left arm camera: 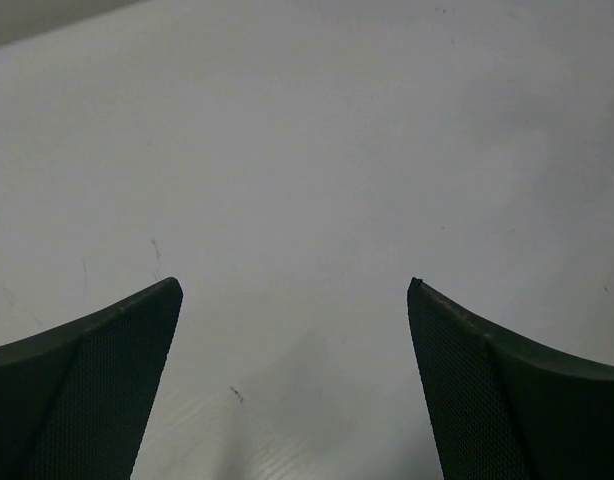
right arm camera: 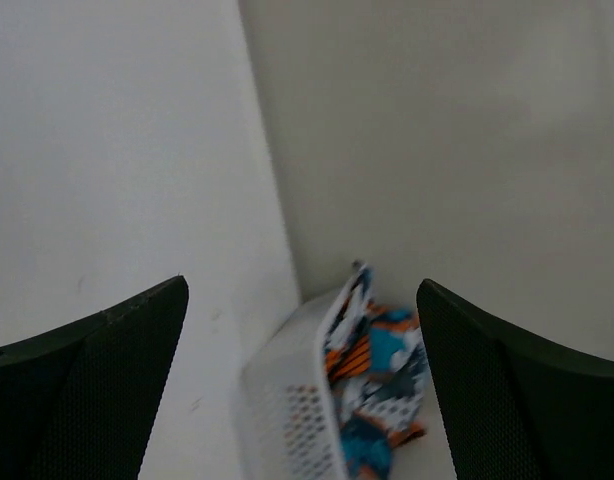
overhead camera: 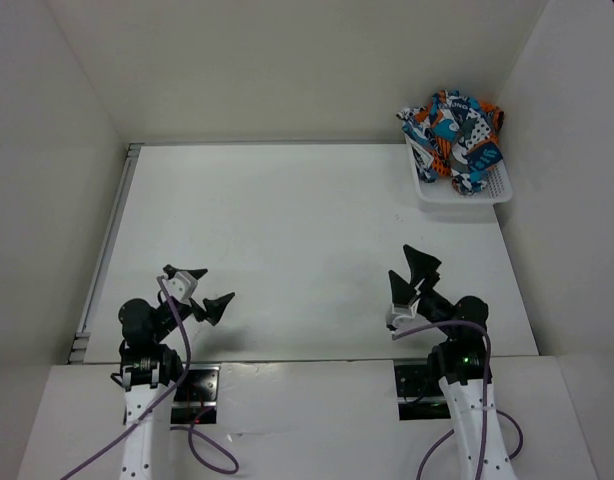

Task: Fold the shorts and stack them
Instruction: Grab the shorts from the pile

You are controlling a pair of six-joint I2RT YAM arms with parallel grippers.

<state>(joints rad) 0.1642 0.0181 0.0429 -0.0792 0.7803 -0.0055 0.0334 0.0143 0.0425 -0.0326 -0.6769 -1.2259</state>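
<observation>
No readable text, labels or numbers in any view. The busy print on the shorts (overhead camera: 452, 128) in the white mesh basket (overhead camera: 459, 200) is too small to make out any lettering.

The shorts (overhead camera: 453, 135) carry a busy patchwork print of teal-blue, orange, white and dark grey, while the mesh basket (overhead camera: 465, 197) is plain white with a grid of small holes. The bench (overhead camera: 287, 230) is flat off-white with a few faint dark specks. The left end effector (overhead camera: 215, 285) and right end effector (overhead camera: 399, 260) are matt black with a fine dotted texture, and purple cables (overhead camera: 177, 350) run along the white arms (overhead camera: 137, 440).
</observation>
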